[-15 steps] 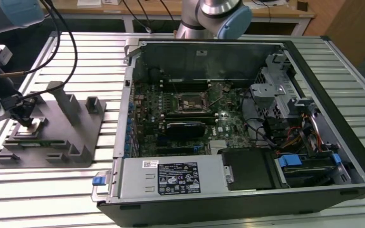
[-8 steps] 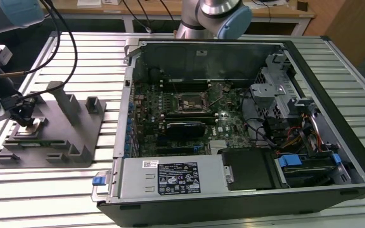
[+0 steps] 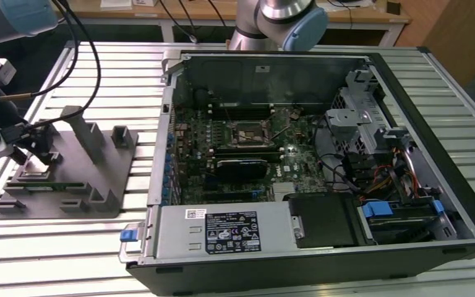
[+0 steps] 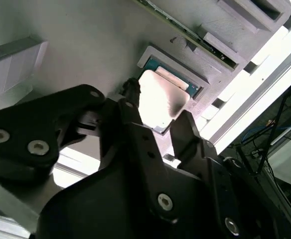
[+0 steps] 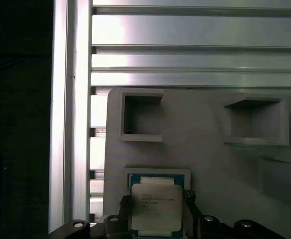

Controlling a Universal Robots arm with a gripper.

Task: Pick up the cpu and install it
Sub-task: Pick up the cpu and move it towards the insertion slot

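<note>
The cpu [image 5: 155, 208] lies in a grey tray [image 5: 200, 159] pocket, straddled by the claw [image 4: 158, 107], whose grip I cannot tell in both wrist views, while the exterior view adds the open computer case [image 3: 271, 68] on the counter [image 3: 72, 247].

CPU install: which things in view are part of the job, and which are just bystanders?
Job: cpu, gripper, grey fixture holding it, motherboard socket.
Idle: empty fixture pockets, power supply, drive cage, case cables.

Slatted metal bench [image 3: 56, 260], brightly lit
A wooden desk [image 3: 97, 11] is standing behind it, cables [image 3: 190, 13] are trailing across its top, and light is glinting off the slats.
</note>
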